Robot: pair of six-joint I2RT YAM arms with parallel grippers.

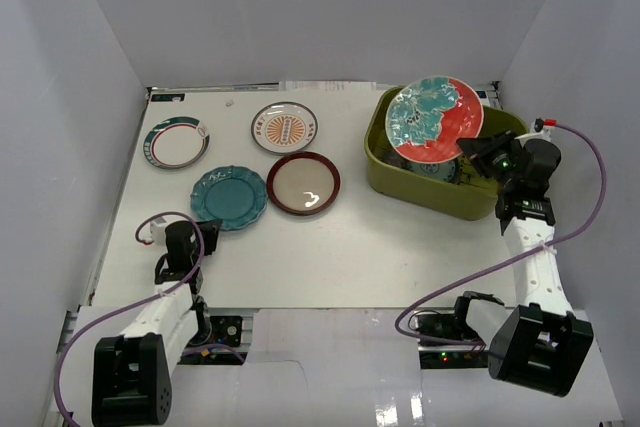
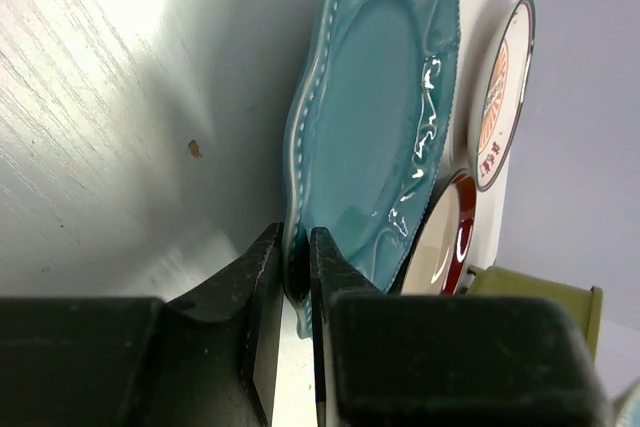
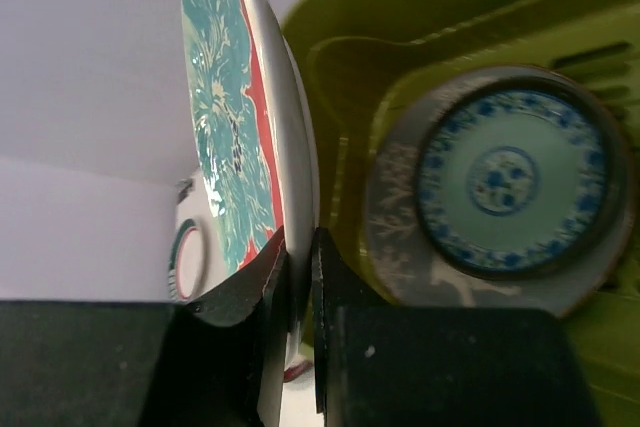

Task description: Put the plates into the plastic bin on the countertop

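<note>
Nearby, dark-red plate [image 1: 303, 183] beside teal plate [image 1: 229, 197], seemingly touching

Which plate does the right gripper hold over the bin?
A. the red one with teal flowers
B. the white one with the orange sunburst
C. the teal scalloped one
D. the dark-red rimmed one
A: the right gripper is shut on the rim of the red plate, which stands tilted above the bin.
</note>
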